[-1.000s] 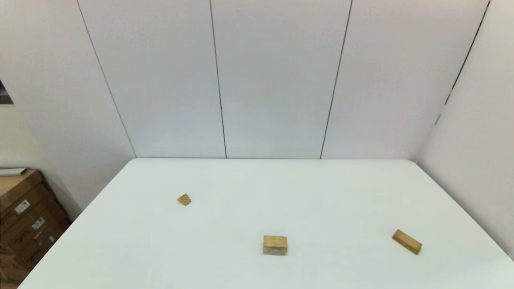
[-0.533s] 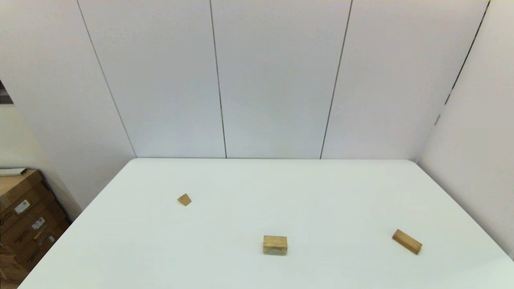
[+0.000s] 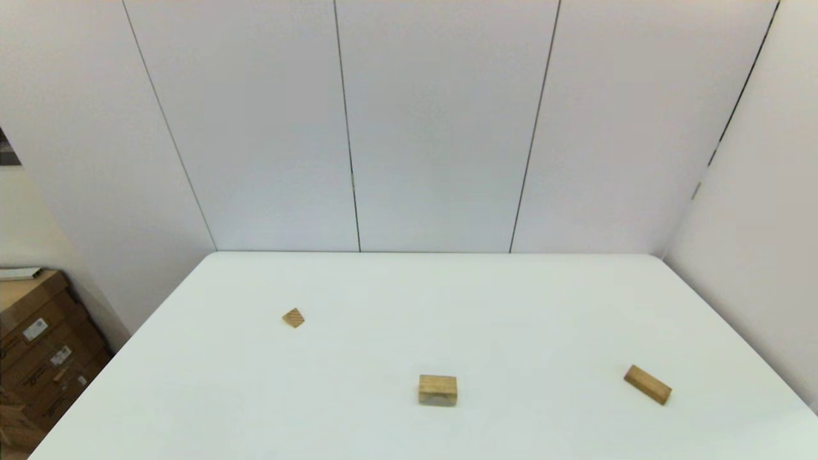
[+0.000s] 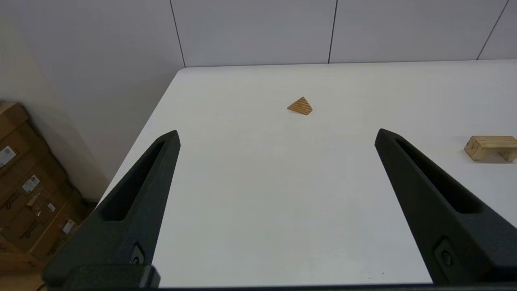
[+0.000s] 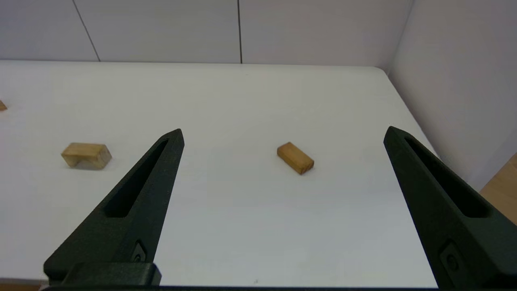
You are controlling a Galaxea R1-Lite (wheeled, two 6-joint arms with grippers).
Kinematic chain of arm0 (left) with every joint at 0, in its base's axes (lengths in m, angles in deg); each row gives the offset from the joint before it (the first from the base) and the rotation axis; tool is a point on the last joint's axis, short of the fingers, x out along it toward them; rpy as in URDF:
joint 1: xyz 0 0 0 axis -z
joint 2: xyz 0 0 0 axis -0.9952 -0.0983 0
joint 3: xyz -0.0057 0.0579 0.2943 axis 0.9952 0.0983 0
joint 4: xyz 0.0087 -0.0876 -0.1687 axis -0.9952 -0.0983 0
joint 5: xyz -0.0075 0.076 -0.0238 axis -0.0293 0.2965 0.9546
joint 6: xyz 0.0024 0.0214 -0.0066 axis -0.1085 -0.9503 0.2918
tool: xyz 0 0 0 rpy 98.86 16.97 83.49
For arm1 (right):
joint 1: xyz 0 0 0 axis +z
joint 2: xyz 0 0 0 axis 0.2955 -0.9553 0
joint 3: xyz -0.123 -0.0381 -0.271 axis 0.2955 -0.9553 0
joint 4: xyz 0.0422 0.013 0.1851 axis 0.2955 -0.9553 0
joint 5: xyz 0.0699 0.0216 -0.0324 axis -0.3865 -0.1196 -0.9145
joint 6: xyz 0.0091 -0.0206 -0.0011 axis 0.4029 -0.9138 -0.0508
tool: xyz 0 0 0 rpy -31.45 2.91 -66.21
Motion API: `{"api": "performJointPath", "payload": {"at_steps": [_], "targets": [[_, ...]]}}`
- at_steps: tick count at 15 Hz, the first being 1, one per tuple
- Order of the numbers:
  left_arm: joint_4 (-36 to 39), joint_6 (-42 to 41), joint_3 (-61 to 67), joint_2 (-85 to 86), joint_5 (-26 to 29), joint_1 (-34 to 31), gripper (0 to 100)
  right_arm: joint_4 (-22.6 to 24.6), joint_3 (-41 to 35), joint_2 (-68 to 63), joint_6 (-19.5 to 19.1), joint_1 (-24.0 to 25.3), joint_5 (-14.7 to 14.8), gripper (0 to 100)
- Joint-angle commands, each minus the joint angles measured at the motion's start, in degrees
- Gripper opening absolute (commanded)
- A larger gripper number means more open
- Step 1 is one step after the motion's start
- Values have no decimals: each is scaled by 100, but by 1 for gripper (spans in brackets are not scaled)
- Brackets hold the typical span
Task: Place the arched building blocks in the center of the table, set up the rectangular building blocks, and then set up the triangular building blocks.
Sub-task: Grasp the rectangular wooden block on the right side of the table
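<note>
On the white table [image 3: 409,300] the arched block [image 3: 438,390] stands near the front middle, its cut-out facing down. It also shows in the wrist views as the arched block [image 4: 490,147] and arched block [image 5: 86,155]. The rectangular block [image 3: 647,384] lies flat and slanted at the front right, seen too as the rectangular block [image 5: 295,158]. The small striped triangular block [image 3: 293,317] sits at the left, also the triangular block [image 4: 300,106]. My left gripper [image 4: 276,135] and right gripper [image 5: 282,135] hang open near the table's front edge, holding nothing. Neither arm shows in the head view.
White wall panels close off the table's far side and right side. Cardboard boxes [image 3: 38,345] are stacked on the floor beyond the table's left edge, also seen as cardboard boxes [image 4: 28,194].
</note>
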Motion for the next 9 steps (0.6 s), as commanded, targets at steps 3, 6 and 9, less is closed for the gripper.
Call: {"api": "performJointPath", "payload": {"at_steps": [3, 6, 9], "targets": [[-7, 4, 1, -2, -1, 2, 100, -1180, 3625, -5547, -59, -145, -8, 100], [-7, 4, 1, -2, -1, 2, 100, -2305, 4627, -7120, -314, -154, -17, 100], [-7, 4, 1, -2, -1, 2, 100, -2718, 4724, -7841, -525, -207, -26, 100]]}}
